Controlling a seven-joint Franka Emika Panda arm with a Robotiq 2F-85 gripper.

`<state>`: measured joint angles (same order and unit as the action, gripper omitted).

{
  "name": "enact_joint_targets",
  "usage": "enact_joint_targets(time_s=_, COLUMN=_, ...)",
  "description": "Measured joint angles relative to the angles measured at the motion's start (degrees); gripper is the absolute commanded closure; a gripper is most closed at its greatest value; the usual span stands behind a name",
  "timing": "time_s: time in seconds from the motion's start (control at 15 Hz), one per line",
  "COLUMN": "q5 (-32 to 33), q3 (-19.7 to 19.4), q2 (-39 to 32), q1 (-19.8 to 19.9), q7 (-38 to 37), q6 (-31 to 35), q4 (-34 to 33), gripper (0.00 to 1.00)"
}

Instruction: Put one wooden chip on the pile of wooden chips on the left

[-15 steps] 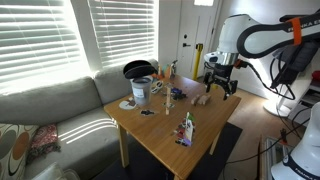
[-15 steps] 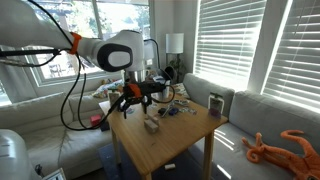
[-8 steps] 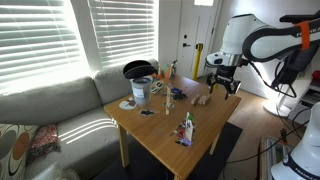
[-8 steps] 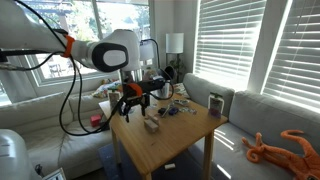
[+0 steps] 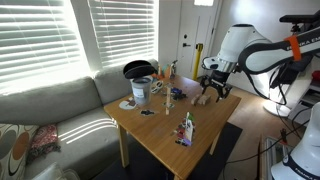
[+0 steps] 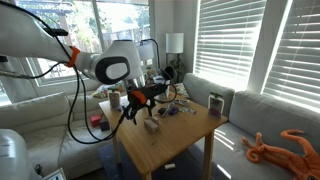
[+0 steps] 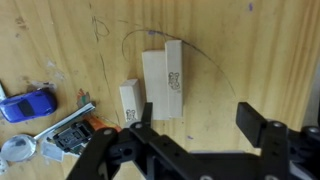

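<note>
While pincer [image 7: 200, 120] gapes, three wooden chips [image 7: 158, 82]

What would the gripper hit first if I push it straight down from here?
Probably the wooden pieces: in the wrist view one finger of the open gripper sits over their near edge; the rest faces bare table. Depth is unclear.

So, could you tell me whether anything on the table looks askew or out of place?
Nothing is spilled or broken. The wooden pieces lie flat, side by side, near the open claw. One oddity: a thin curved line beside them, thread or scratch, unclear.
</note>
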<state>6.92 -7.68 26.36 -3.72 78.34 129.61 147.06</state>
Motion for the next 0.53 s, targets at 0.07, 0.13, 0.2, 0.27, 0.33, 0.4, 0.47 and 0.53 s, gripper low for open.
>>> enact_joint_targets(time_s=0.07, q5=0.0, q3=0.0, q2=-0.6, q1=0.0, q7=-0.2, q6=0.6, q4=0.0, gripper=0.34)
enact_joint_targets(time_s=0.13, q5=0.0, q3=0.1, q2=-1.2, q1=0.0, q7=-0.3, q6=0.9, q4=0.0, gripper=0.38)
enact_joint_targets(time_s=0.2, q5=0.0, q3=0.2, q2=-1.7, q1=0.0, q7=-0.5, q6=1.1, q4=0.1, gripper=0.37)
enact_joint_targets(time_s=0.27, q5=0.0, q3=0.2, q2=-2.3, q1=0.0, q7=-0.6, q6=1.4, q4=0.2, gripper=0.49)
enact_joint_targets(time_s=0.33, q5=0.0, q3=0.2, q2=-2.8, q1=0.0, q7=-0.7, q6=1.6, q4=0.2, gripper=0.62)
enact_joint_targets(time_s=0.4, q5=0.0, q3=0.2, q2=-3.3, q1=0.0, q7=-1.0, q6=1.9, q4=0.3, gripper=0.64)
enact_joint_targets(time_s=0.47, q5=0.0, q3=0.3, q2=-3.6, q1=0.0, q7=-1.2, q6=2.1, q4=0.3, gripper=0.72)
enact_joint_targets(time_s=0.53, q5=0.0, q3=0.3, q2=-3.9, q1=0.0, q7=-1.4, q6=2.5, q4=0.3, gripper=0.79)
